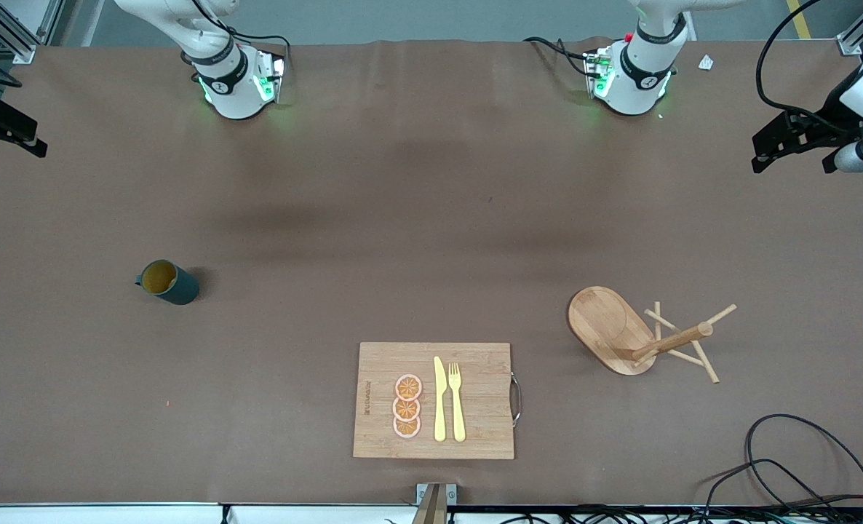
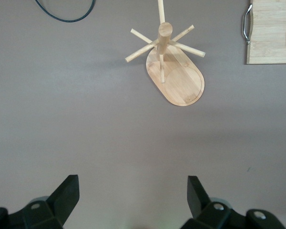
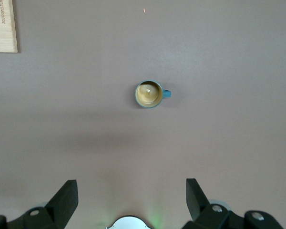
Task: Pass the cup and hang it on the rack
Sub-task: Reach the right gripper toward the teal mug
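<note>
Front view: upright dark teal cup (image 1: 169, 282), tan inside, small handle.

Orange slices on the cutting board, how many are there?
3, in a touching row on the cutting board, beside the knife: one farthest from the front camera, one middle, one nearest. None appears hidden.

This is a robotics lab set up as a test bench. Two white arm bases (image 1: 231, 80) with green indicator lights are bolted along the top of the front view onto a wide desk (image 1: 402, 218) covered in plain brown matting. Aluminium framing (image 1: 9, 33) shows at the upper left corner, loose black cables (image 1: 802, 466) coil at the lower right, and a grey floor with a yellow line (image 1: 799, 18) runs at the upper right.
</note>
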Action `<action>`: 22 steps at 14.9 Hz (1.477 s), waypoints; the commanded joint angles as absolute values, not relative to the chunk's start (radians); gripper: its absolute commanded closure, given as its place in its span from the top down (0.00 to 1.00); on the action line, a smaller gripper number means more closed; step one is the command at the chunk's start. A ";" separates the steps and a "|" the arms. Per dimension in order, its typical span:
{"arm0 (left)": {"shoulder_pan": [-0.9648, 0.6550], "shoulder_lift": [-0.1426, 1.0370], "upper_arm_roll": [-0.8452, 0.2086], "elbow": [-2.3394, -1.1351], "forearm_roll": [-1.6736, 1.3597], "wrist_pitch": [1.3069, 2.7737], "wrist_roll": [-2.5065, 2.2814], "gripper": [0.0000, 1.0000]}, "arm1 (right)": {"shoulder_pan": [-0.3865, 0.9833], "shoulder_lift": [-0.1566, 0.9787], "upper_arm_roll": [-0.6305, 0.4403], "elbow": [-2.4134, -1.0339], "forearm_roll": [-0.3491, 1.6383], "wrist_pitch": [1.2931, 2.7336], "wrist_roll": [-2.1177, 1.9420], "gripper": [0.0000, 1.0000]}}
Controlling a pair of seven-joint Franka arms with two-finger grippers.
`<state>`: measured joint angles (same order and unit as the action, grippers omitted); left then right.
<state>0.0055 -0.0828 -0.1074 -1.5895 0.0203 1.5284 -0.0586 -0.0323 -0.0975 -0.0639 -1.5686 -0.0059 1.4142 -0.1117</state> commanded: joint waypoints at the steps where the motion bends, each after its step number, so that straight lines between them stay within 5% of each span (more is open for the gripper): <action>1: 0.012 -0.084 -0.109 -1.569 0.014 1.514 -0.043 1.00 | -0.048 -0.120 -0.057 -1.585 -0.003 1.405 -0.104 1.00; 11: 0.006 -0.077 -0.110 -1.552 0.006 1.460 -0.052 1.00 | -0.090 -0.048 -0.058 -1.546 0.000 1.419 -0.092 1.00; 22: 0.011 -0.046 -0.112 -1.506 0.006 1.466 -0.040 1.00 | -0.150 0.235 -0.054 -1.656 0.011 1.762 -0.407 1.00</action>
